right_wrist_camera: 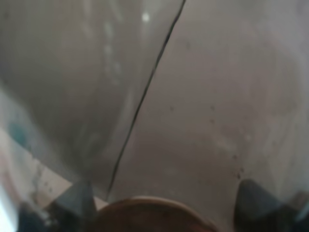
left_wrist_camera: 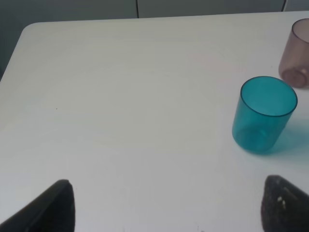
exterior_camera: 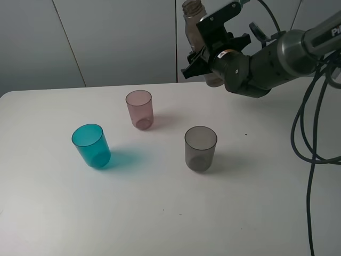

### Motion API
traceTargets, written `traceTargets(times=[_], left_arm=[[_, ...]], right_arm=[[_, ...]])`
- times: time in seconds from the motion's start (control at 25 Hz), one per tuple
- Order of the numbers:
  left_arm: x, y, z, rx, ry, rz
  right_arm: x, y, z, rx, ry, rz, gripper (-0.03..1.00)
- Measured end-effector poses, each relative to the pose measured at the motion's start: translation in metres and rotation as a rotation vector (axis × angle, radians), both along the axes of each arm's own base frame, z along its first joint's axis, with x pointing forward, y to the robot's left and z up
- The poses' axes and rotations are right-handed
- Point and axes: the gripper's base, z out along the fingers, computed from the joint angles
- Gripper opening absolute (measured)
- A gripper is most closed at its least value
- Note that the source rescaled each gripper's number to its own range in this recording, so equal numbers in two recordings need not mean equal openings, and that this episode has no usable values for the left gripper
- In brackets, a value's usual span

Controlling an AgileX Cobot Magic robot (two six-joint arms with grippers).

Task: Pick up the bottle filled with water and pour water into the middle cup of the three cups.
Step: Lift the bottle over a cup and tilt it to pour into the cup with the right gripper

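Note:
The smoky brown-grey bottle (exterior_camera: 193,26) is held tilted at the table's back right, uncapped, its lower part hidden behind my right gripper (exterior_camera: 205,53), which is shut on it. In the right wrist view the bottle (right_wrist_camera: 193,96) fills the frame between the fingertips (right_wrist_camera: 72,203). The pink middle cup (exterior_camera: 139,109) stands left of and nearer than the bottle, between the teal cup (exterior_camera: 91,145) and the grey cup (exterior_camera: 200,148). My left gripper (left_wrist_camera: 171,212) is open and empty over the table's left part, near the teal cup (left_wrist_camera: 263,116); the pink cup (left_wrist_camera: 297,53) shows beyond it.
The white table (exterior_camera: 160,213) carries only the three cups. Black cables (exterior_camera: 309,149) hang at the right side beside the right arm. A grey panelled wall (exterior_camera: 106,37) runs behind the table's back edge.

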Motion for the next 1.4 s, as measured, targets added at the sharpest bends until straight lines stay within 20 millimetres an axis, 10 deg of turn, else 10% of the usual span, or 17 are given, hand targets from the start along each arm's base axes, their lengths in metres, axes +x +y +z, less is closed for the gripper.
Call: traceTargets(times=[1.4], left_arm=[[0.000, 0.000, 0.000, 0.000, 0.000, 0.000]], right_arm=[[0.002, 0.036, -0.050, -0.787, -0.102, 0.248, 0.00]])
